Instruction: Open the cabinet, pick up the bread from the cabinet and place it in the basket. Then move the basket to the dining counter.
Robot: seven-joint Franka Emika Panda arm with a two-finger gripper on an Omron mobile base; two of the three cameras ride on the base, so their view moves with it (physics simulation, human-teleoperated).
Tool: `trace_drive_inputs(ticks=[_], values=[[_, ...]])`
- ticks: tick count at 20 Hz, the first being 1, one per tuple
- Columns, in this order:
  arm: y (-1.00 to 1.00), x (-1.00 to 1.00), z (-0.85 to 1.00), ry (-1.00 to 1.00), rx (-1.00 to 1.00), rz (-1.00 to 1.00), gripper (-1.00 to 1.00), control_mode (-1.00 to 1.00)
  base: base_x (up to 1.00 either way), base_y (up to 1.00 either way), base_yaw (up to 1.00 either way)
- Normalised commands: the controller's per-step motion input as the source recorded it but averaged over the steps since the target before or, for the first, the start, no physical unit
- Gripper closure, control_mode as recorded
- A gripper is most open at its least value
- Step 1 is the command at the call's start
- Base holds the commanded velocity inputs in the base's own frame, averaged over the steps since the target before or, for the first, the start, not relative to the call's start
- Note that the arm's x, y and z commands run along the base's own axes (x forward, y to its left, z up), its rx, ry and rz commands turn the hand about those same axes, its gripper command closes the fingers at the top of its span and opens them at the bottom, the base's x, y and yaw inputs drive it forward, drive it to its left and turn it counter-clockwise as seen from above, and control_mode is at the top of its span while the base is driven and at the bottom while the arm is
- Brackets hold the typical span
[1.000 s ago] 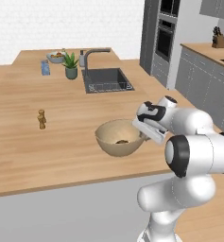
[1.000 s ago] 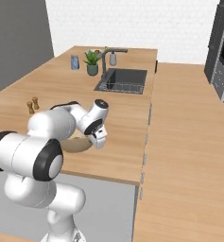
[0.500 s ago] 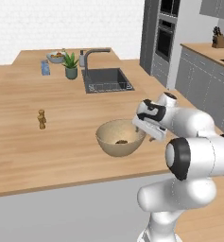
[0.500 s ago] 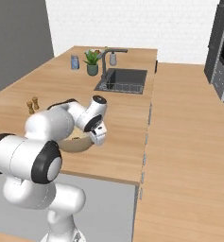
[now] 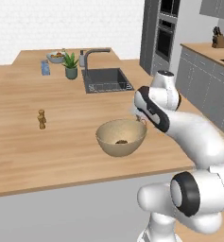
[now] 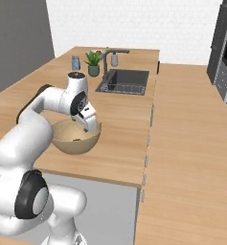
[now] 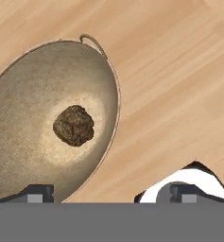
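Observation:
The tan basket (image 5: 108,137) (image 6: 74,143) stands on the light wooden dining counter (image 5: 38,151) (image 6: 124,119), near its front edge. The dark brown bread (image 5: 121,141) (image 7: 73,125) lies at the bottom of the basket (image 7: 38,75). My gripper (image 5: 141,121) (image 6: 91,127) (image 7: 108,193) hovers over the basket's right rim, beside its small loop handle. It is open, with the fingers wide apart on either side of the rim and nothing held. The counter (image 7: 170,94) shows bare beside the basket. The cabinet is out of view.
Behind the basket lies the dark sink (image 5: 106,80) (image 6: 124,81) with its faucet (image 5: 92,54). A potted plant (image 5: 71,66), a blue glass (image 5: 45,68) and a bowl (image 5: 56,56) stand at the back left. Two small brown shakers stand to the left. Grey drawers (image 5: 203,90) line the right.
The hand has risen slightly from the basket's right rim and the arm now arches higher. The basket and the bread have stayed in place.

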Motion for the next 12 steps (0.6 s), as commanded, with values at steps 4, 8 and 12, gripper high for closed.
trace_drive_inputs(ticks=[4,8,12], values=[[0.33,-0.99,1.0,-0.17,-0.36,0.25,-1.0,-1.0,0.0,0.0,0.0],[0.36,-0.96,0.9,-0.22,-0.27,0.22,-1.0,-1.0,0.0,0.0,0.0],[0.32,-0.87,0.15,-0.21,-0.1,0.17,-1.0,-1.0,0.0,0.0,0.0]])
